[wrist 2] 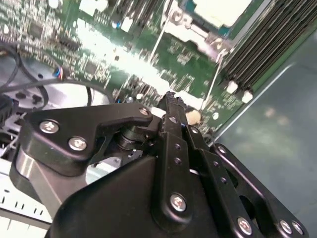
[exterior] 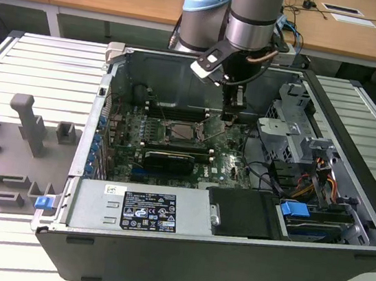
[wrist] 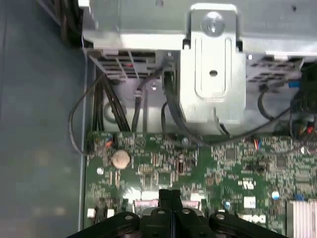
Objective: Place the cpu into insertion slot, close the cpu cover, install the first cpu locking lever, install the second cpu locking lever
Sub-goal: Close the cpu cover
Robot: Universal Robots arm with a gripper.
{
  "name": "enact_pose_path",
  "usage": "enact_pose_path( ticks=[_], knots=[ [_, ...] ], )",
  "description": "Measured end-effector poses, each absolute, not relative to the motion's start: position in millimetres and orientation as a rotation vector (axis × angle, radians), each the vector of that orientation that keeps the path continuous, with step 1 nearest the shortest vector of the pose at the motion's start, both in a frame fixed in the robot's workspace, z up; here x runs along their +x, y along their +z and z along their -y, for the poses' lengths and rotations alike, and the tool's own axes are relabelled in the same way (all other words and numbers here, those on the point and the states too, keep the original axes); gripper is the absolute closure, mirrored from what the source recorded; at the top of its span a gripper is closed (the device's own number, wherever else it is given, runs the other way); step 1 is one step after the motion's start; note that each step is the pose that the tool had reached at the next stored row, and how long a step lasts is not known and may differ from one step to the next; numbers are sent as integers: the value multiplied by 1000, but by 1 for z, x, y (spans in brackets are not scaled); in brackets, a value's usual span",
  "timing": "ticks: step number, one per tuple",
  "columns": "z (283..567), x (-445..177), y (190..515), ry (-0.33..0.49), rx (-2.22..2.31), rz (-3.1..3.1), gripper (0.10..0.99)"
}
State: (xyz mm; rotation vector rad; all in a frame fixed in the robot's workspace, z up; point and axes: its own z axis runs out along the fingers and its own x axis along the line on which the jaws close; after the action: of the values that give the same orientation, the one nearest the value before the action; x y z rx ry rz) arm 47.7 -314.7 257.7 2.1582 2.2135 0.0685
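Sticker: white sticker (exterior: 147, 211) on the power supply, print too small for me to read
Cpu: cpu (wrist 2: 219, 9) lies in the insertion slot (exterior: 171, 133); I judge it light, stiff and fragile, best held by its edges
Gripper (exterior: 233, 116): jaws clenched on nothing I can see, just beside the slot

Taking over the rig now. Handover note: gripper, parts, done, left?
Gripper: jaws shut, nothing seen between them. It is low over the green motherboard, just off the insertion slot on the exterior view's right.
cpu: its pale top shows inside the slot's metal frame, so it looks seated.
cpu cover: appears down, but this is not certain.
Locking levers: two thin silver rods stick out from the slot's end towards the fingertips. Whether they are latched cannot be told.
Left: cover and both levers unconfirmed.
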Motion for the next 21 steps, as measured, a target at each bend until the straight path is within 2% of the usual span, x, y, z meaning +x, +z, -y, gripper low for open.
enact_pose_path(
  ticks=[7, 21],
  knots=[
    [312, 61, 245, 69, 2133, -2239, 980],
    [311, 40, 246, 68, 2131, -2241, 980]
  ],
)
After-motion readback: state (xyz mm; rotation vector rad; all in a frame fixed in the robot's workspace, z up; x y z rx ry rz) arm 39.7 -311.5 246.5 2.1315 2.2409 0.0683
